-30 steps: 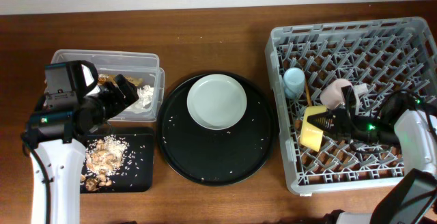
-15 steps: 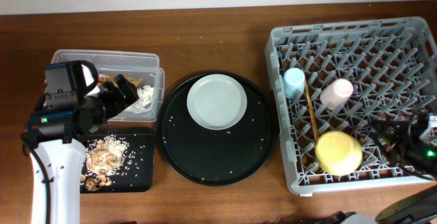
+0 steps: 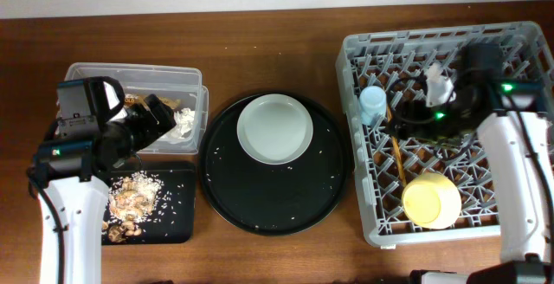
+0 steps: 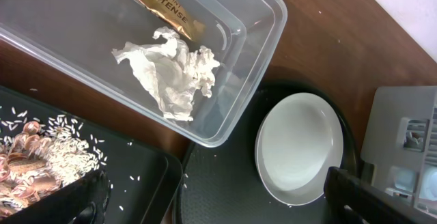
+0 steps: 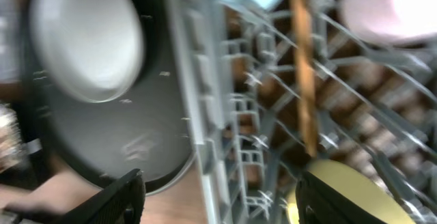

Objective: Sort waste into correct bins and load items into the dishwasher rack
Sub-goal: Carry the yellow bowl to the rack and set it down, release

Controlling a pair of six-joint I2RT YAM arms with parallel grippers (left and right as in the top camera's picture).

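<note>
Right gripper (image 5: 222,200) swung over rack (image 3: 511,37), apart — pink cup (image 5: 392,9) plainer from wrist; left gripper (image 4: 218,200) apart

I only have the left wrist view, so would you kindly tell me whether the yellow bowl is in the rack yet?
Observer: Yes, the yellow bowl lies in the rack, near its front edge.
Operator: Thank you. Where are the chopsticks?
Observer: Also in the rack; the chopsticks run from beside the blue cup toward the bowl.
Operator: Is the right gripper holding anything?
Observer: No, the right gripper is open and empty above the rack.
</note>
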